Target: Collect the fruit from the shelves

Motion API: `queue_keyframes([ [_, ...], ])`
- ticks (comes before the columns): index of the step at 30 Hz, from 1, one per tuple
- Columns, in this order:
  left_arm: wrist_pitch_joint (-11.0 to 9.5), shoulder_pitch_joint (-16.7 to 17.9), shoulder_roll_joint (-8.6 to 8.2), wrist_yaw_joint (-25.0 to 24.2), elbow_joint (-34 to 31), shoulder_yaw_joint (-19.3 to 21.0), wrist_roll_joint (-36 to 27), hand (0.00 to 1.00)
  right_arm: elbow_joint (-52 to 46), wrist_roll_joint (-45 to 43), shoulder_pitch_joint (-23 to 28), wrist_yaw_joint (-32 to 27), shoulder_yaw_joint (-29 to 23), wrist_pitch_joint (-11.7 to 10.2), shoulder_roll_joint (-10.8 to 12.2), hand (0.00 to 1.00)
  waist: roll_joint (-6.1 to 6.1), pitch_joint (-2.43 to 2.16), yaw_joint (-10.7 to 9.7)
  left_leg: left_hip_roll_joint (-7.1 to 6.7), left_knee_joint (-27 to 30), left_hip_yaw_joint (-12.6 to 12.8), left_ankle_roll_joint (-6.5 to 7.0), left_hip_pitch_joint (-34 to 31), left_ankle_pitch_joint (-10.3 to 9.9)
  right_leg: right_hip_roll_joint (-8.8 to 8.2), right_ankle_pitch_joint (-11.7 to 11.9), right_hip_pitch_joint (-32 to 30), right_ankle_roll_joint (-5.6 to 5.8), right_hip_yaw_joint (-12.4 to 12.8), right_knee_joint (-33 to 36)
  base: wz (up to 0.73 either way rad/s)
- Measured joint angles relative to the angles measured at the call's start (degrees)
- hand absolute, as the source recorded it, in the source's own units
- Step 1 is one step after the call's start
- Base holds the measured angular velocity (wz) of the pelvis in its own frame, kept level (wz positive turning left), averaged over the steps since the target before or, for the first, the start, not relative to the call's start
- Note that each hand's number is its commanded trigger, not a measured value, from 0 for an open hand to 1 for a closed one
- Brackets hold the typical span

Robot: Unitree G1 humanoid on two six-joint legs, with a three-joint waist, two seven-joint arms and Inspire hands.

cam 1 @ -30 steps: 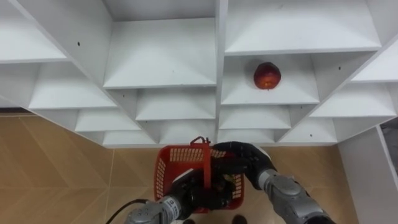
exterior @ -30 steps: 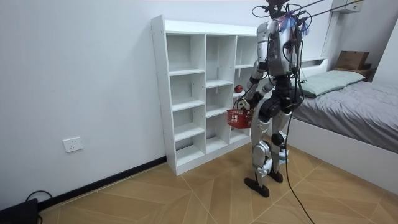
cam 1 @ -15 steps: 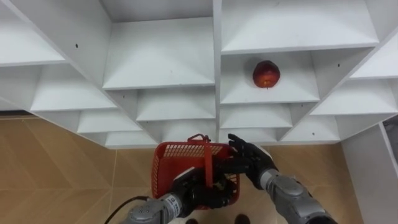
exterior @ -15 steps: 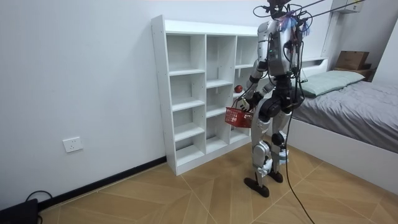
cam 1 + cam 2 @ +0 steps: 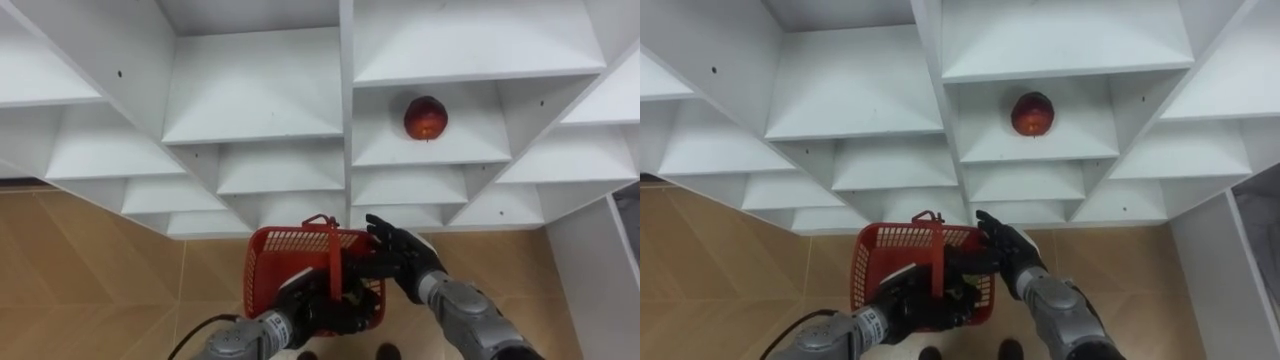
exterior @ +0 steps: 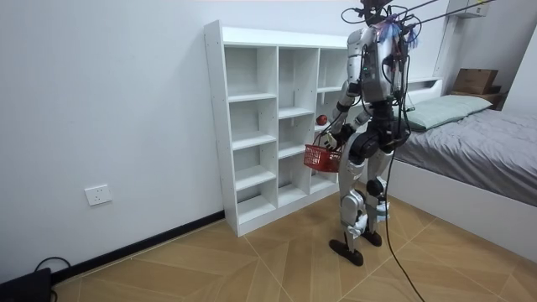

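Note:
A red apple [image 5: 426,117] lies on a shelf of the white closet [image 5: 260,90], in the column right of the middle divider, above and slightly right of both hands. Low before the closet hangs a red mesh basket [image 5: 300,245] with an upright handle. My left hand [image 5: 305,308] is curled round that handle from below. At the basket's right rim my right hand [image 5: 400,262] is open, its fingers spread and pointing up toward the shelves. What lies inside the basket is hard to make out. In the room view I stand upright facing the closet [image 6: 252,126], the basket [image 6: 320,157] at hip height.
The other closet compartments in view are bare. Wooden floor [image 5: 90,270] lies below the closet. A bed [image 6: 470,143] stands close behind me at the room view's right, and a white side panel [image 5: 590,280] rises at my right.
My right hand, curled over the basket's rim a second ago, has straightened its fingers and drawn slightly right. The basket has stayed at about the same height.

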Motion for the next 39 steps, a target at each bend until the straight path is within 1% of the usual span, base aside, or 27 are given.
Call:
queue_keyframes([
  [4,-0.23,0.01,0.63,0.14,0.01,0.05,0.71,1.0,-0.73,-0.07,0.46,-0.66,-0.04,-0.03,-0.09,0.0,-0.14,-0.02,-0.12,-0.02,0.08,0.02,0.01,0.13,0.01,-0.04,-0.01,0.08,0.01,0.01,0.15,0.0],
  [9,-0.52,0.03,1.06,0.72,0.0,0.42,0.76,1.0,-4.74,-0.51,2.39,-2.87,0.24,0.0,-0.16,0.0,-1.12,-0.17,-0.25,-0.02,0.15,-0.03,0.0,0.62,0.02,-0.04,-0.01,0.54,0.01,0.04,0.1,0.0],
  [10,-0.54,0.15,1.15,1.09,-0.01,0.42,0.79,1.0,-5.52,-0.57,3.09,-3.28,0.28,0.0,-0.25,0.0,-1.36,-0.27,-0.21,-0.03,0.14,0.01,0.0,1.1,0.02,-0.04,0.01,1.08,0.04,0.04,-0.03,0.0],
  [12,-0.63,0.63,1.37,1.62,-0.06,0.51,0.78,1.0,-7.22,-0.86,4.51,-3.89,0.27,0.0,-0.35,0.0,-1.67,-0.32,-0.2,-0.07,0.06,0.01,0.01,2.22,0.0,-0.02,-0.04,2.3,0.09,-0.12,-0.25,0.0],
  [13,-0.71,1.16,1.51,1.79,-0.16,1.14,0.78,1.0,-8.12,-1.12,5.36,-4.12,0.24,0.0,-0.37,0.0,-1.96,-0.5,-0.31,-0.08,-0.07,-0.02,0.01,2.94,0.0,-0.04,-0.17,2.9,0.1,-0.27,-0.26,0.0],
  [15,-1.06,1.92,2.43,2.53,-0.69,1.47,0.76,1.0,-10.18,-2.33,6.89,-4.51,0.23,-0.06,-0.56,0.0,-2.46,-0.77,-0.36,-0.03,-0.24,-0.14,-0.02,3.77,-0.01,0.03,-0.25,3.72,0.06,-0.32,-0.33,0.0],
  [16,-1.18,2.33,2.73,2.94,-0.78,2.48,0.74,1.0,-11.4,-3.05,8.0,-4.64,0.25,-0.06,-0.84,0.0,-2.76,-0.99,-0.37,0.02,-0.26,-0.15,-0.08,4.31,-0.05,0.08,-0.24,4.33,0.06,-0.41,-0.49,0.04],
  [17,-1.24,2.58,2.9,3.25,-0.79,3.61,0.8,1.0,-12.44,-4.43,9.09,-4.67,0.25,-0.1,-1.23,0.0,-2.91,-1.11,-0.37,0.06,-0.26,-0.16,-0.17,4.81,-0.15,0.13,-0.18,5.15,0.03,-0.69,-1.04,0.04],
  [19,-1.27,2.71,3.23,4.11,-1.22,4.54,0.79,1.0,-14.72,-6.51,10.58,-5.02,0.24,0.03,-1.86,0.0,-3.04,-1.18,-0.29,0.13,-0.3,-0.05,-0.23,5.52,-0.29,0.19,-0.13,5.87,0.02,-0.66,-1.02,0.0],
  [22,-1.27,2.85,3.02,6.06,-2.34,6.53,1.09,1.0,-21.42,-12.04,12.33,-5.43,0.0,0.01,-3.16,0.0,-3.18,-1.35,-0.61,0.15,-0.31,0.13,-0.21,5.85,-0.29,0.5,0.01,6.07,0.03,-0.57,-0.87,-0.01],
  [24,-1.74,3.93,2.98,7.03,-3.09,8.0,1.26,1.0,-24.04,-14.36,13.61,-5.9,-0.59,0.02,-3.47,0.0,-3.45,-1.52,-0.93,0.16,-0.8,0.25,-0.23,7.34,-0.29,0.59,-0.05,7.42,0.02,-0.41,-1.11,0.0],
  [26,-2.01,5.97,3.16,7.92,-4.6,10.12,1.18,1.0,-26.16,-16.24,15.53,-6.77,-0.96,0.02,-4.15,0.0,-4.14,-1.94,-1.52,0.15,-1.93,0.34,-0.34,9.87,-0.35,0.46,-0.61,9.43,0.01,-0.36,-1.3,0.0],
  [27,-2.2,6.09,3.13,8.0,-4.64,10.3,1.18,1.0,-26.5,-16.36,15.94,-7.01,-0.96,0.06,-4.46,0.0,-4.33,-1.96,-1.5,0.15,-2.09,0.35,-0.36,10.38,-0.36,0.45,-0.69,9.86,0.0,-0.38,-1.36,0.0],
  [28,-2.31,6.32,3.14,8.09,-4.72,10.68,1.23,1.0,-27.68,-16.75,17.0,-7.62,-1.0,0.09,-5.08,0.0,-4.67,-2.08,-1.45,0.16,-2.23,0.36,-0.44,11.09,-0.41,0.47,-0.79,10.51,0.01,-0.36,-1.71,0.0],
  [30,-2.32,6.92,3.08,9.07,-5.48,11.29,1.23,1.0,-29.23,-17.36,18.04,-8.39,-1.69,0.11,-5.25,0.0,-5.17,-2.24,-1.57,0.16,-2.51,0.43,-0.55,11.78,-0.48,0.54,-0.79,11.15,-0.01,-0.23,-1.99,-0.04],
  [32,-2.42,7.44,3.01,10.13,-6.31,11.4,1.2,1.0,-30.84,-18.13,18.45,-10.11,-2.65,0.11,-5.24,0.0,-5.66,-2.13,-1.54,0.14,-2.86,0.59,-0.58,12.69,-0.51,0.61,-0.79,11.99,0.0,-0.05,-2.01,-0.05],
  [34,-2.8,7.77,2.74,10.5,-6.34,11.68,1.18,1.0,-32.32,-18.08,18.46,-11.2,-3.6,0.08,-5.22,0.0,-5.89,-2.08,-1.65,0.13,-3.24,0.83,-0.61,13.52,-0.56,0.7,-0.81,12.51,0.02,0.39,-2.08,-0.08],
  [35,-2.83,7.81,2.52,10.64,-6.34,11.68,1.17,1.0,-33.1,-18.12,18.46,-12.03,-4.39,0.03,-5.12,0.0,-5.99,-2.02,-1.64,0.12,-3.34,0.84,-0.61,13.92,-0.59,0.72,-0.85,12.95,0.08,0.46,-2.2,-0.06],
  [39,-3.16,7.99,2.43,11.44,-6.34,11.68,1.13,1.0,-34.41,-18.24,18.45,-15.19,-4.84,-0.3,-5.13,0.0,-6.14,-1.97,-1.63,0.09,-3.99,0.78,-0.66,15.18,-0.66,0.84,-0.84,14.2,0.13,0.64,-3.05,0.0],
])
